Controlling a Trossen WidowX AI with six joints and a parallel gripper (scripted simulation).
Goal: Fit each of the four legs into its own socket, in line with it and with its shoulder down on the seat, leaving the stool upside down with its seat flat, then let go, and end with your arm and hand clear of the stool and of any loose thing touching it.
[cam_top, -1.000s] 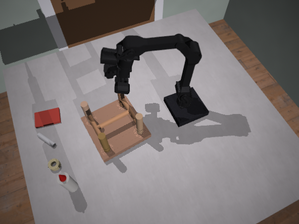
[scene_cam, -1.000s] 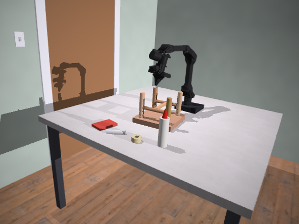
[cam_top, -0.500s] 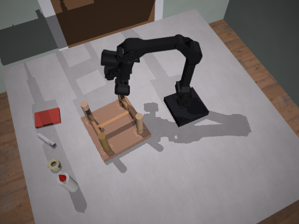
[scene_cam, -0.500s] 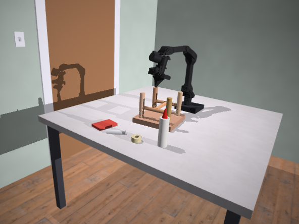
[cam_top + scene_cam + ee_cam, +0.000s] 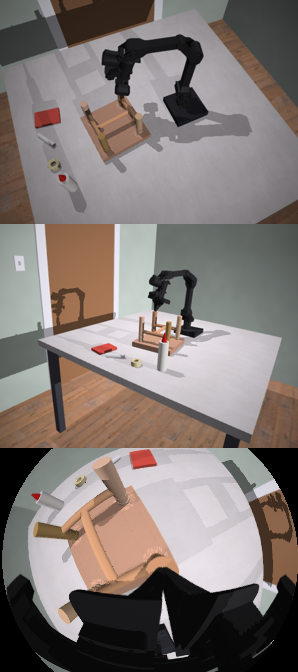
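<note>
Upside-down brown wooden stool [image 5: 123, 142] [image 5: 151, 345] [image 5: 135, 533], roughly at nine o'clock from black square base [image 5: 201, 111] [image 5: 199, 332] in top view, four round wooden legs [image 5: 84, 106] [image 5: 141, 326] [image 5: 110, 478] up, seemingly seated, black gripper [image 5: 122, 95] [image 5: 155, 310] [image 5: 162, 571] empty, fingers pressed together, withdrawal left.

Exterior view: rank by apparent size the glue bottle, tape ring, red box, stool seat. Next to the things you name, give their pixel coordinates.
1. Stool seat [image 5: 117, 131] [image 5: 151, 346] [image 5: 125, 538]
2. Glue bottle [image 5: 70, 184] [image 5: 163, 356] [image 5: 51, 501]
3. Red box [image 5: 47, 117] [image 5: 104, 348] [image 5: 143, 459]
4. Tape ring [image 5: 50, 167] [image 5: 136, 365] [image 5: 78, 483]

Bottle stands nearer the camera than the seat.

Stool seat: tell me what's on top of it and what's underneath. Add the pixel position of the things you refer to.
On the seat [image 5: 118, 140] [image 5: 148, 346] [image 5: 135, 533] stand four upright legs, joined by rails. Its underside faces the table and is covered, so whatever lies beneath cannot be seen.
</note>
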